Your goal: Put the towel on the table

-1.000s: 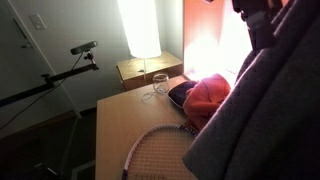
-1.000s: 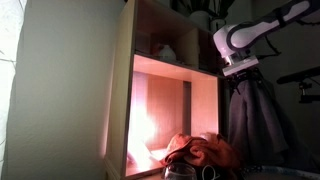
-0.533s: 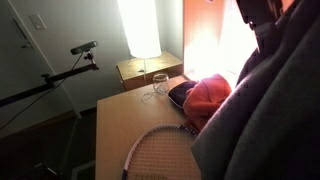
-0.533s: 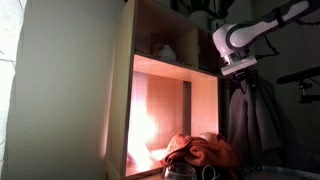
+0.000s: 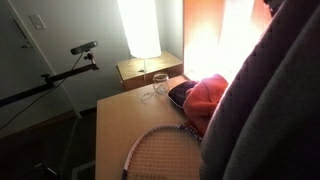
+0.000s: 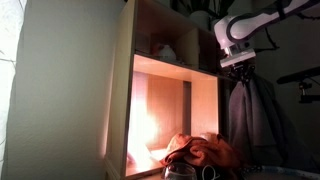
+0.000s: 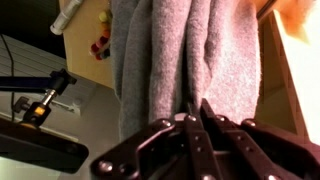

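The towel (image 7: 190, 50), thick grey cloth, hangs in long folds in the wrist view, and my gripper (image 7: 190, 112) is shut on a pinched fold of it. In an exterior view the gripper (image 6: 238, 66) sits high beside the cabinet with the towel (image 6: 250, 115) draped straight down beneath it. In an exterior view the towel (image 5: 270, 110) fills the right side, hanging near the right end of the tan wooden table (image 5: 120, 125). The gripper itself is hidden there.
A tennis racket (image 5: 160, 155), an orange-red cloth (image 5: 205, 95) and a wine glass (image 5: 160, 82) are on the table. A nightstand (image 5: 145, 70) with a lit lamp (image 5: 140, 28) stands behind. A camera tripod (image 5: 60, 75) is at the left. An open wooden cabinet (image 6: 165, 90) stands beside the arm.
The jaws have closed on the towel. The gripper has risen a little, and the towel now covers a little less of the table in the exterior view.
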